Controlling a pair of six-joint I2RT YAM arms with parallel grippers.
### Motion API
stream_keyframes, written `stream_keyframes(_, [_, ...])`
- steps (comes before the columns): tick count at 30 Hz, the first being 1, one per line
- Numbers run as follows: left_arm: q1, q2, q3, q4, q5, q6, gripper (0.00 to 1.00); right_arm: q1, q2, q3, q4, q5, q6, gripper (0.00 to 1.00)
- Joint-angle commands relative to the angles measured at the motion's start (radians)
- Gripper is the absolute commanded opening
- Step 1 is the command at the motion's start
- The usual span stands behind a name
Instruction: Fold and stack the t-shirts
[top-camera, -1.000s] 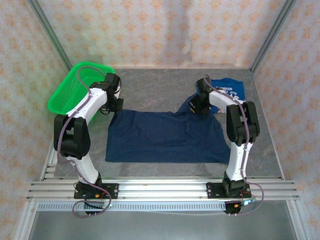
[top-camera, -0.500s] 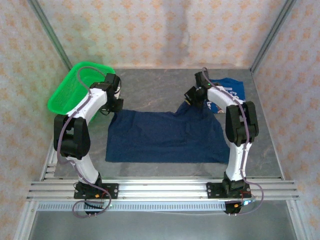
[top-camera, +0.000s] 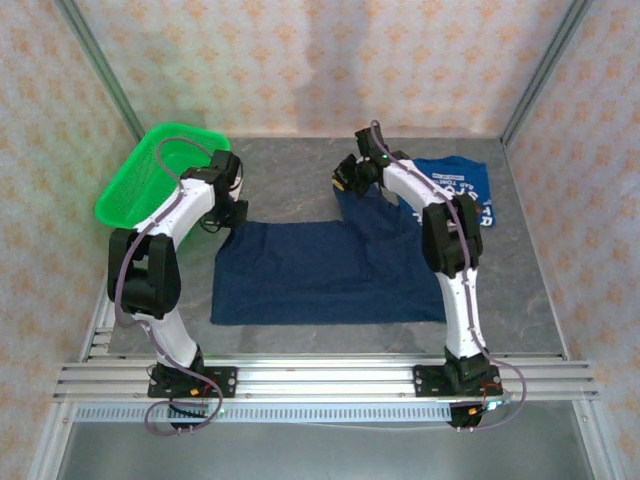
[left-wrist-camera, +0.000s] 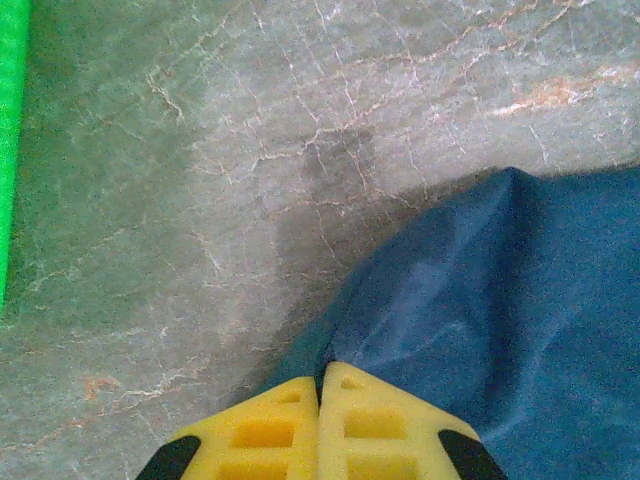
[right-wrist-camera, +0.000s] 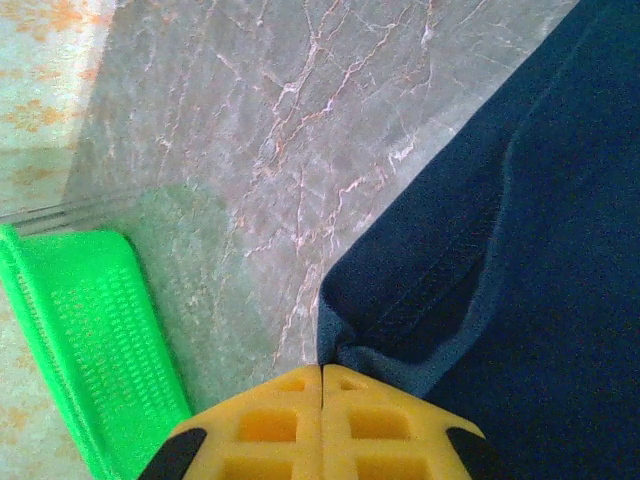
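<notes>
The plain dark navy t-shirt (top-camera: 320, 270) lies spread on the grey table. My left gripper (top-camera: 232, 213) is shut on its far left corner, the cloth (left-wrist-camera: 480, 300) pinched between the yellow pads (left-wrist-camera: 360, 420). My right gripper (top-camera: 345, 183) is shut on the far right corner, lifted and carried leftward over the shirt; the navy hem (right-wrist-camera: 420, 290) bunches at its fingertips (right-wrist-camera: 380, 420). The brighter blue t-shirt (top-camera: 458, 185) with white lettering rests folded at the back right.
A green mesh basket (top-camera: 150, 185) stands at the back left, close beside my left arm; its rim (right-wrist-camera: 90, 340) shows in the right wrist view. Patterned walls and metal frame posts enclose the table. Bare stone surface lies behind the navy shirt.
My right gripper has swung left and towards the back, dragging the shirt's far right corner with it and uncovering the blue shirt. The left gripper has stayed put.
</notes>
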Motion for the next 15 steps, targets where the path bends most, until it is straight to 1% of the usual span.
stream_keyframes(1, [0.005, -0.011, -0.024, 0.014, 0.009, -0.017, 0.00, 0.019, 0.043, 0.094, -0.005, -0.099, 0.001, 0.26])
stream_keyframes(3, [0.005, -0.014, -0.040, 0.014, -0.004, -0.023, 0.00, 0.016, 0.026, 0.110, 0.000, -0.115, -0.032, 0.33])
stream_keyframes(5, [0.006, -0.016, -0.050, 0.011, -0.011, -0.033, 0.00, 0.001, 0.004, 0.147, -0.086, -0.074, -0.086, 0.38])
stream_keyframes(6, [0.007, -0.018, -0.055, 0.014, -0.008, -0.038, 0.00, -0.012, -0.005, 0.173, -0.151, -0.034, -0.112, 0.41])
stream_keyframes(10, [0.006, -0.033, -0.079, 0.029, 0.002, -0.063, 0.00, -0.053, -0.003, 0.259, -0.310, 0.113, -0.221, 0.42])
stream_keyframes(13, [0.006, -0.049, -0.094, 0.041, 0.023, -0.076, 0.00, -0.059, 0.094, 0.440, -0.503, 0.238, -0.381, 0.42])
stream_keyframes(15, [0.005, -0.058, -0.100, 0.043, 0.042, -0.087, 0.00, -0.063, 0.170, 0.552, -0.600, 0.302, -0.463, 0.42])
